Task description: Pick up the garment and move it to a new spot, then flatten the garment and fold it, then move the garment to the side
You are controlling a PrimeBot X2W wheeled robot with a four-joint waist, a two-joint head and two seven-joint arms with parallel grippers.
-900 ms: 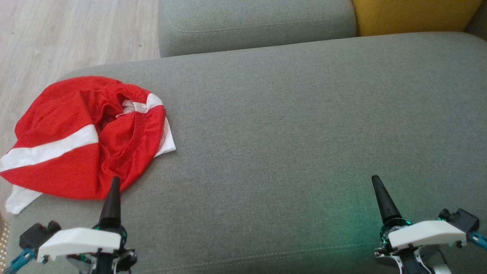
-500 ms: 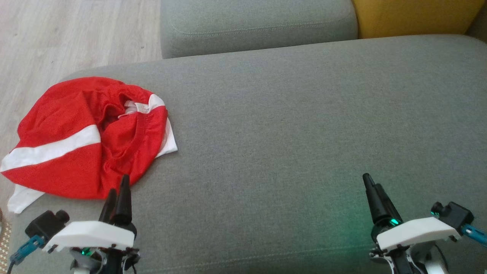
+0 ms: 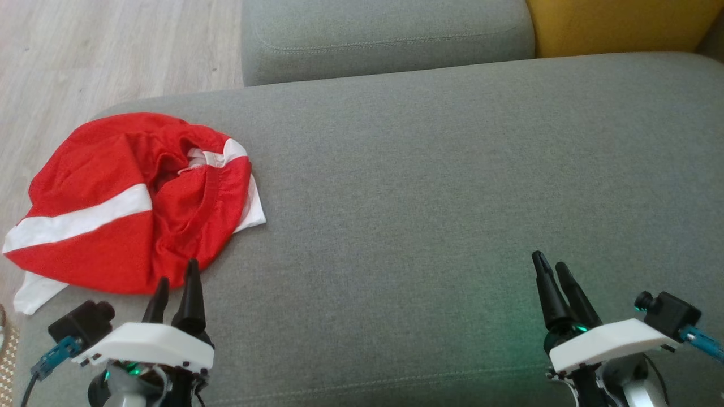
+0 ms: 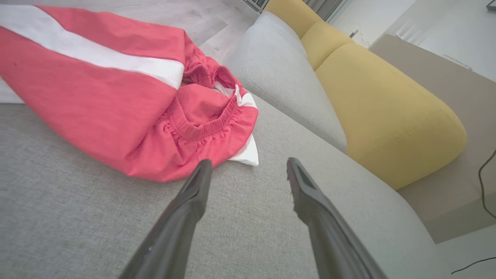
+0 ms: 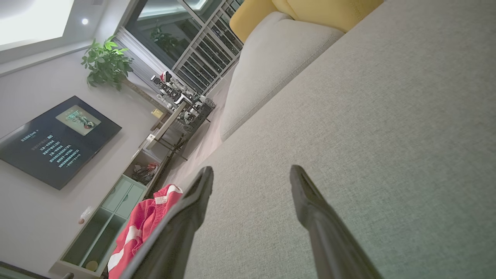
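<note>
The garment [image 3: 124, 198], red with a white stripe and an elastic waistband, lies crumpled at the left end of the grey sofa seat [image 3: 430, 186], one white corner hanging over the edge. In the left wrist view the garment [image 4: 116, 100] lies just ahead and left of the fingertips. My left gripper [image 3: 176, 271] hovers open at its near edge, not touching it. At the lower right, far from the cloth, my right gripper [image 3: 547, 259] is open over bare seat. The right wrist view catches the garment [image 5: 143, 228] beyond its left finger.
A grey back cushion [image 3: 384, 34] and a yellow cushion [image 3: 616, 22] line the far side of the seat. Wooden floor [image 3: 85, 51] lies beyond the seat's left end. A wall screen [image 5: 54, 139] and a low shelf unit [image 5: 108, 217] stand across the room.
Both grippers have rotated about their wrists, so two fingers of each now show side by side instead of one. The left has edged slightly right and forward. The garment has not moved.
</note>
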